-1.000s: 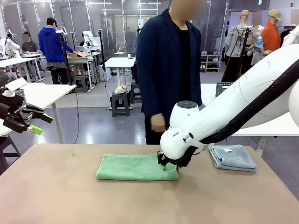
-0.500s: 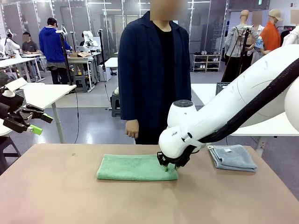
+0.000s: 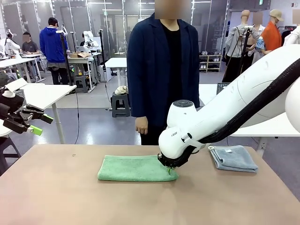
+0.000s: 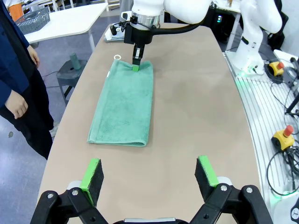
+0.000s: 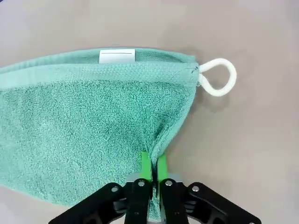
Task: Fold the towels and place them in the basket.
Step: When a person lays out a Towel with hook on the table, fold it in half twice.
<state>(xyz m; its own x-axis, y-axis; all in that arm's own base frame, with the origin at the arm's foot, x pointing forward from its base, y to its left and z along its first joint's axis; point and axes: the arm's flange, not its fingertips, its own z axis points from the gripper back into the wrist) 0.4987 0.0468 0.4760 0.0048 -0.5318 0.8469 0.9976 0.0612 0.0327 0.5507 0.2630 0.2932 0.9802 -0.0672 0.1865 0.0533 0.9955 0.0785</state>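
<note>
Right gripper (image 5: 153, 173) clenched on the short right-hand edge of the green towel (image 3: 136, 168), green pads (image 5: 145, 164) pinching a pucker of cloth, with the white corner loop (image 5: 217, 77) and the small label (image 5: 117, 56) lying just beyond. Left gripper (image 4: 148, 173) spread wide and empty, hovering well back off the desk's (image 3: 56, 197) left end. Green towel lying flat mid-desk as a long strip, apparently folded once already; grey-blue towel (image 3: 233, 158) folded and resting near the right edge. Person (image 3: 164, 75) standing at the far side, hands down. Step in hand, by the look of it: second fold of the green towel. Next move likely calls for lifting the pinched end and carrying it leftward over the strip to meet the far short edge, keeping the layers together.
</note>
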